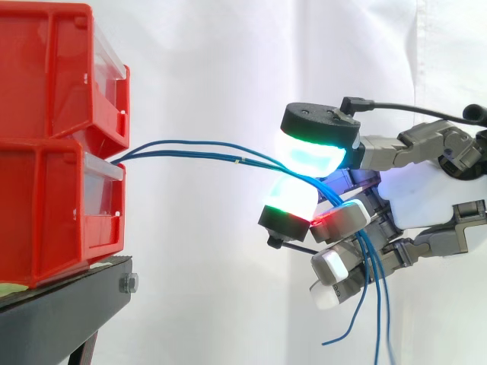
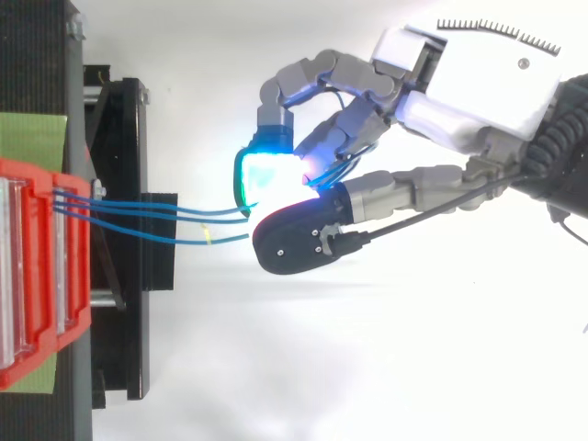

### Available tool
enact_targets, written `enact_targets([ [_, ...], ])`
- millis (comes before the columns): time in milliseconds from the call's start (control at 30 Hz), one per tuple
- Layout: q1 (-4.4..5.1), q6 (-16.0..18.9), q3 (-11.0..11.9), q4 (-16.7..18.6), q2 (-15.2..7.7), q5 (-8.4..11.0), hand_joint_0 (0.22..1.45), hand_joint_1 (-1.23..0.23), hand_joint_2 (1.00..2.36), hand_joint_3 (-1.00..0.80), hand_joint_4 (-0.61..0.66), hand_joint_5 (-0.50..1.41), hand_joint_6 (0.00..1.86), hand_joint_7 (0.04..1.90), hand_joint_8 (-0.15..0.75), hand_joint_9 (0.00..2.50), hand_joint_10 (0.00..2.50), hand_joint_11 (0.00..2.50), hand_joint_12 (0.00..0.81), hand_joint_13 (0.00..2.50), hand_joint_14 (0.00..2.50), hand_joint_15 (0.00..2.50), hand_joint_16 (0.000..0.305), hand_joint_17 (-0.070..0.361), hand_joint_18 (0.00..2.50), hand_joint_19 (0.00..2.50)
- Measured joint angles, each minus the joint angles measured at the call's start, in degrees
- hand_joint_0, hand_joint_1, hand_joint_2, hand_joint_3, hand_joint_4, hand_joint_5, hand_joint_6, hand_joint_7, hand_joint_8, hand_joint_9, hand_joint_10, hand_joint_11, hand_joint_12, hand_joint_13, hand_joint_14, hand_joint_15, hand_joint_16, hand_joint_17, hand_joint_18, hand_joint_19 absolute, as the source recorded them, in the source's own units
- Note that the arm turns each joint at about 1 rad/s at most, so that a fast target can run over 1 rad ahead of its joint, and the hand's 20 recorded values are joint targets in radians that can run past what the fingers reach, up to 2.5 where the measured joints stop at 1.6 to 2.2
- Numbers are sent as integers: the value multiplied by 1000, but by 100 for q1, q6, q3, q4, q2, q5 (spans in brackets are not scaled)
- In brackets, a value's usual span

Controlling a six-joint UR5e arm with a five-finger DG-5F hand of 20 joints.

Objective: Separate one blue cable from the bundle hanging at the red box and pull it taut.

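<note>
Here, task part-way: blue cables (image 1: pixel 190 148) leave front of lower red bin (image 1: pixel 46 213), run rightward together to hand (image 1: pixel 426 198), loose ends dangling below it. Strands bowed, not straight, so tension judged incomplete. No single strand clearly parted; in top view, lowest strand (image 2: pixel 184 242) lies slightly apart from other two. Hand clenched on cables: glowing pads (image 1: pixel 312 156) pinch them, other fingers curled beneath.

Leaving the front of the lower red box (image 1: pixel 53 213) as several thin blue cables (image 1: pixel 237 160), close together and almost level; farther from the box, curving down, loose ends dangling.
</note>
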Motion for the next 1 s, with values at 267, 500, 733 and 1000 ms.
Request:
enact_targets([
  [267, 0, -16, 0, 12, -1, 9, 491, -691, 1000, -500, 122, -180, 915, 1115, 275, 1184, 71, 1392, 380, 902, 22, 898, 47, 105, 663, 578],
  [500, 0, -17, 0, 9, 0, 16, 502, -577, 1000, -500, 120, -180, 908, 1098, 278, 1203, 50, 1409, 381, 908, 22, 893, 46, 105, 665, 573],
  [733, 0, -18, 0, 0, 5, 16, 610, -649, 1010, -364, 118, -179, 899, 1206, 242, 1207, 1, 1458, 356, 903, 24, 901, 42, 95, 646, 588],
  [1000, 13, -18, 0, 16, 4, 17, 615, -690, 1008, -401, 118, -189, 914, 1120, 242, 1207, 1, 1470, 354, 915, 24, 903, 42, 95, 657, 587],
])
